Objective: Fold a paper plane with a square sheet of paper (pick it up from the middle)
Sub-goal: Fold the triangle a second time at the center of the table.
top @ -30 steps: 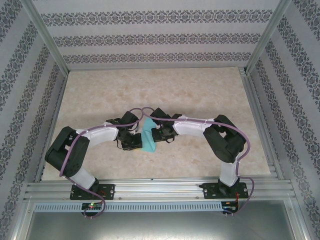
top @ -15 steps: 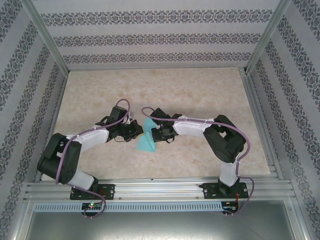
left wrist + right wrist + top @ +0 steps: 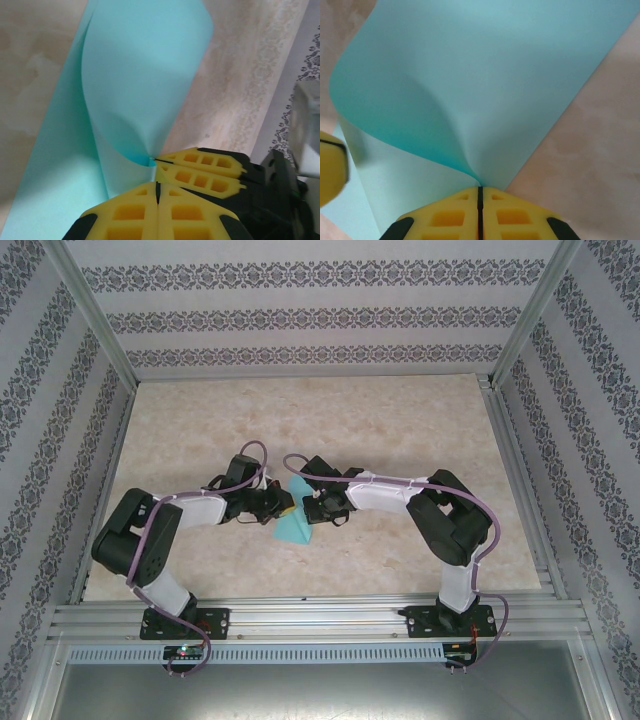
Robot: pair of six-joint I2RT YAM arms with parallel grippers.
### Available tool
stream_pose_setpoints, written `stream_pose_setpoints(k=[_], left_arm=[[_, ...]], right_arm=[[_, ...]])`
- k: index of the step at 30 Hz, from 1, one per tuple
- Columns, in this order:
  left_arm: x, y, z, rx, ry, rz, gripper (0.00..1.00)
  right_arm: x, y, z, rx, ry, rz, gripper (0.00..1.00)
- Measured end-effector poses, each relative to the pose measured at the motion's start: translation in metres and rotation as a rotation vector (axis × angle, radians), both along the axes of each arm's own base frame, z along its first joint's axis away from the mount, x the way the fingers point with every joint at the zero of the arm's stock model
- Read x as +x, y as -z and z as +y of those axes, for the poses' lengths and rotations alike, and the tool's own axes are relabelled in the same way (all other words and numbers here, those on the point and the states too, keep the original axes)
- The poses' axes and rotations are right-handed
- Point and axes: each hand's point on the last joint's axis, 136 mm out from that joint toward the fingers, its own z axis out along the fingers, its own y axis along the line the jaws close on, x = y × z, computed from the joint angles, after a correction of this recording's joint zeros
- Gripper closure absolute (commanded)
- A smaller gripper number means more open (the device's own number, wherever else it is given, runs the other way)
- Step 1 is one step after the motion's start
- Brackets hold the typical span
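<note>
The square sheet of paper [image 3: 295, 526] is turquoise and bent over on itself in a loose curl [image 3: 140, 75] [image 3: 485, 75], its lower part resting on the table. My right gripper [image 3: 307, 504] [image 3: 480, 188] is shut on it where the curl narrows to a point; its yellow fingers [image 3: 200, 172] pinch that point in the left wrist view. My left gripper [image 3: 283, 506] [image 3: 158, 183] is shut, with its tips right beside the sheet's edge and close to the right gripper's tips; no paper shows in its seam. One left finger [image 3: 331, 167] is at the frame's left edge. A paper plane is out of view.
The marbled beige table [image 3: 400, 420] stretches behind and to both sides of the arms. An aluminium rail [image 3: 320, 615] runs along the near edge, frame posts stand at the corners, and patterned walls [image 3: 300, 320] close in the back and sides.
The left arm swung away from the sheet, then came back with its gripper beside the sheet's left edge. The right gripper and the sheet have stayed put.
</note>
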Motion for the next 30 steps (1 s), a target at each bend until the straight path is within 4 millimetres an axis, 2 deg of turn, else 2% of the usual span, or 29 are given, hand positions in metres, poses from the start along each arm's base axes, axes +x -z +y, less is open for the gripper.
stream_pose_setpoints(k=[14, 17, 22, 26, 28, 30], left_arm=[[-0.004, 0.032, 0.0, 0.03, 0.011, 0.058, 1.0], [-0.002, 0.032, -0.001, 0.026, 0.019, 0.049, 1.0], [0.0, 0.032, -0.004, 0.019, 0.035, 0.03, 1.0], [0.0, 0.032, -0.004, 0.019, 0.038, 0.026, 1.0], [0.0, 0.032, -0.004, 0.019, 0.038, 0.026, 1.0], [0.0, 0.032, -0.004, 0.02, 0.039, 0.024, 1.0]], right_arm=[[0.0, 0.0, 0.0, -0.001, 0.0, 0.001, 0.9], [0.0, 0.0, -0.001, -0.003, 0.001, 0.002, 0.86], [0.002, -0.006, 0.0, -0.006, 0.011, 0.004, 0.66], [0.006, -0.024, -0.002, 0.003, 0.03, -0.026, 0.57], [0.007, -0.044, -0.002, 0.035, 0.044, -0.056, 0.57], [0.008, -0.06, 0.0, 0.083, 0.064, -0.082, 0.65]])
